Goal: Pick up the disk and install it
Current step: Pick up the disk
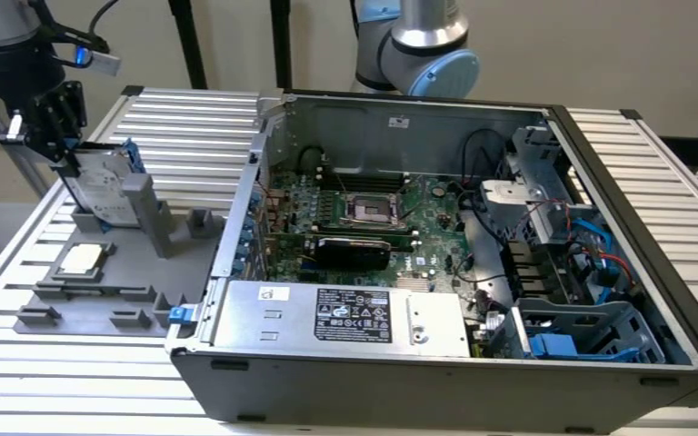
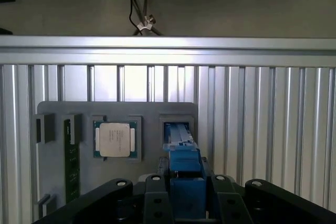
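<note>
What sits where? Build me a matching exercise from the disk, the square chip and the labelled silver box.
1. disk
2. square chip
3. labelled silver box

A. flat in a recess of the grey tray
B. inside the computer case, along its near wall
C. upright, held in the gripper

Pairs: 1-C, 2-A, 3-B

SITE: robotics lab, assembly test cell | EVIDENCE: Universal Robots arm (image 1: 428, 45) at ribbed aluminium-profile tabletop (image 1: 640, 173); opened desktop computer case (image 1: 446, 386) with bare motherboard (image 1: 362, 213); grey parts fixture (image 1: 94, 304) holding a processor chip (image 2: 114, 139)
</note>
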